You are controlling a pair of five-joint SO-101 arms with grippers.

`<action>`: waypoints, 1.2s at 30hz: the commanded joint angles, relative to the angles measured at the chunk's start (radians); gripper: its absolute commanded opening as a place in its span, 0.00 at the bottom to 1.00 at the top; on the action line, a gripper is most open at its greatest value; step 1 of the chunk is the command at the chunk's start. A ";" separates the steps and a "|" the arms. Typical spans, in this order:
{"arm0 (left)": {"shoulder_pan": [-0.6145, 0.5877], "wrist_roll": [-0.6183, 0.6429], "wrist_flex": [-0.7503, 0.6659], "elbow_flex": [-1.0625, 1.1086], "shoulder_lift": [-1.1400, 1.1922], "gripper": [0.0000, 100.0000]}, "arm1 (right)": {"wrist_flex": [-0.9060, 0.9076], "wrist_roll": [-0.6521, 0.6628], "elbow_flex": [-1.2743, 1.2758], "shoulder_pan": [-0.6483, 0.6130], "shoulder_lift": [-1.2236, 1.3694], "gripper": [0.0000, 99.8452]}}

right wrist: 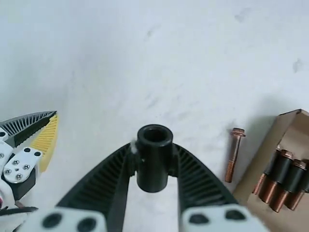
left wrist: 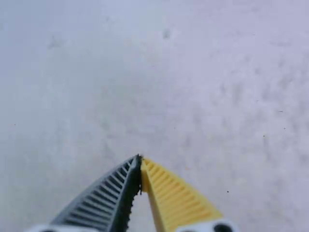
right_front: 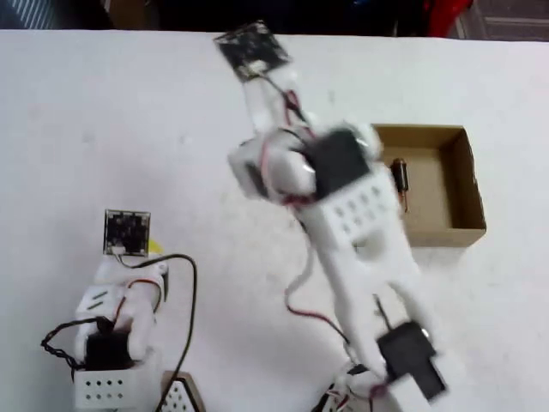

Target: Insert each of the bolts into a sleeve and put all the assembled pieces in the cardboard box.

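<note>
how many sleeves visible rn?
5. One sleeve in the right gripper; four more in the cardboard box, each on a bolt. The box is cut off, so more may be hidden.

Open passage over bare table [left wrist: 193, 72]. Tight beside box [right_front: 446, 232]: loose bolt [right wrist: 235, 153] just outside wall, pieces [right wrist: 280, 174] against inner wall.

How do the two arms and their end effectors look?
Both have white plastic links, black motors, red and black cables. The left end effector pairs a grey ribbed finger with a yellow one; the right end effector has black ribbed fingers.
</note>
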 commanded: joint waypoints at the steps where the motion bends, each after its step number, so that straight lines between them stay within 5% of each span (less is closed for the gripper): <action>1: -0.004 -0.011 0.005 0.002 -0.012 0.02 | 0.021 0.012 0.043 0.071 -0.231 0.02; 16: 0.001 -0.009 0.023 0.002 -0.012 0.03 | -0.010 0.014 0.393 0.193 -0.671 0.02; 36: 0.001 -0.011 0.025 0.002 -0.012 0.03 | -0.670 0.014 1.306 0.200 -1.254 0.02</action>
